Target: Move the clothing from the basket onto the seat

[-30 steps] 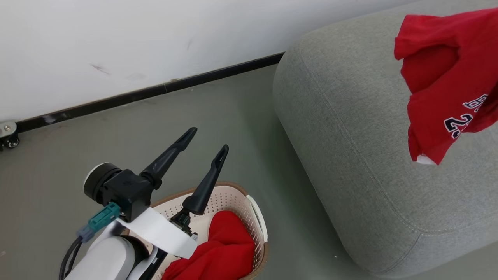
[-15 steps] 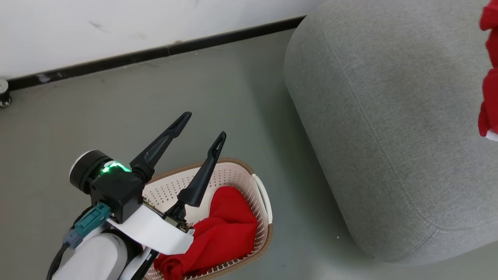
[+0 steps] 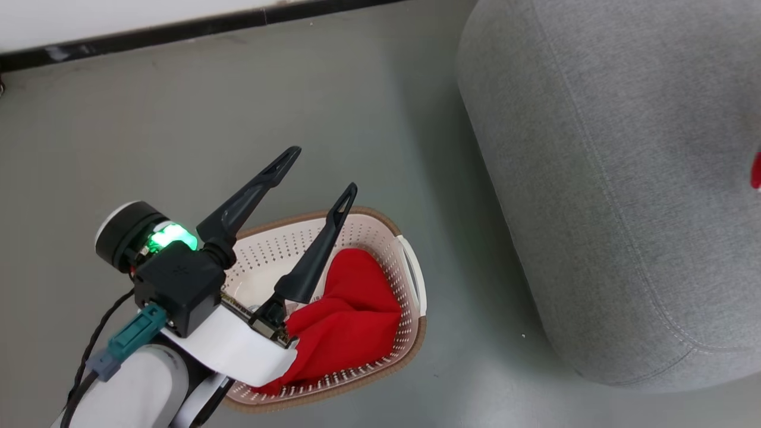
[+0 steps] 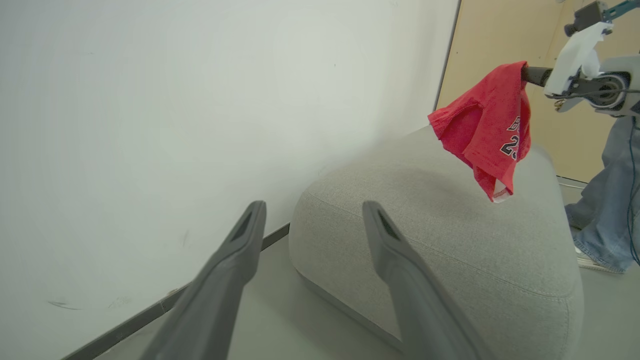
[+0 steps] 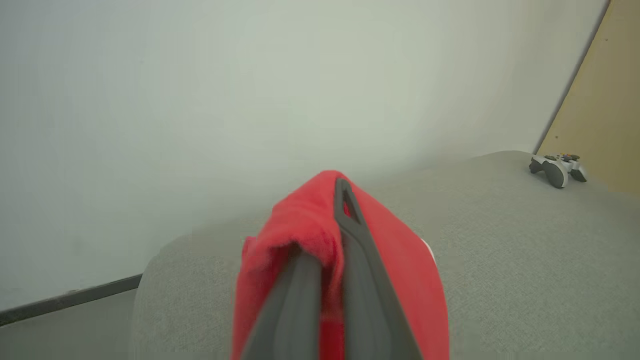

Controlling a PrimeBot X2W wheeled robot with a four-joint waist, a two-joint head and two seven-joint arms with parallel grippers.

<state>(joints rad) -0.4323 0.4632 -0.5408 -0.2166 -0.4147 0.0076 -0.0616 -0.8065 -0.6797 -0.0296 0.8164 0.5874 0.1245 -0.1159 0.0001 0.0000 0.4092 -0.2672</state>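
A plain red garment (image 3: 351,315) lies in the cream basket (image 3: 416,279) on the floor. My left gripper (image 3: 321,173) hovers above the basket's far rim, open and holding nothing; its wrist view shows the same spread gripper (image 4: 314,206). My right gripper (image 5: 337,195) is shut on the red jersey (image 5: 400,280), which drapes over its fingers. Seen from the left wrist, that jersey (image 4: 490,130) hangs from the right gripper (image 4: 525,75) above the grey seat (image 4: 440,250). The head view shows only a red sliver (image 3: 756,171) of it over the seat (image 3: 624,178).
A game controller (image 5: 557,169) rests on the far part of the seat. A person's jeans-clad leg (image 4: 605,200) stands beyond the seat. A white wall with a dark baseboard (image 3: 178,27) runs behind the grey floor.
The head camera has tilted down, so the whole picture has shifted and the jersey has almost left the right edge. My left gripper stays open over the basket.
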